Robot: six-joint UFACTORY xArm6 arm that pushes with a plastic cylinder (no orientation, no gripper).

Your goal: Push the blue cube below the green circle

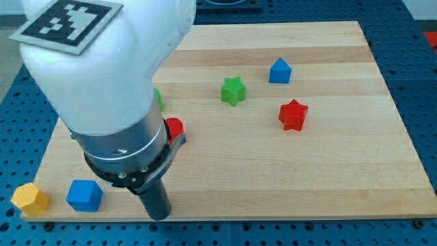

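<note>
The blue cube (84, 195) lies near the board's bottom left corner. The green circle (158, 99) shows only as a sliver at the arm's right edge, above and to the right of the cube; the arm hides the rest. My tip (159, 216) rests near the board's bottom edge, to the right of the blue cube and apart from it.
A yellow block (30, 199) sits at the bottom left corner, left of the blue cube. A red block (175, 128) is partly hidden by the arm. A green star (233, 90), a blue house-shaped block (279, 70) and a red star (293, 115) lie to the right. The wooden board (328, 171) has blue table around it.
</note>
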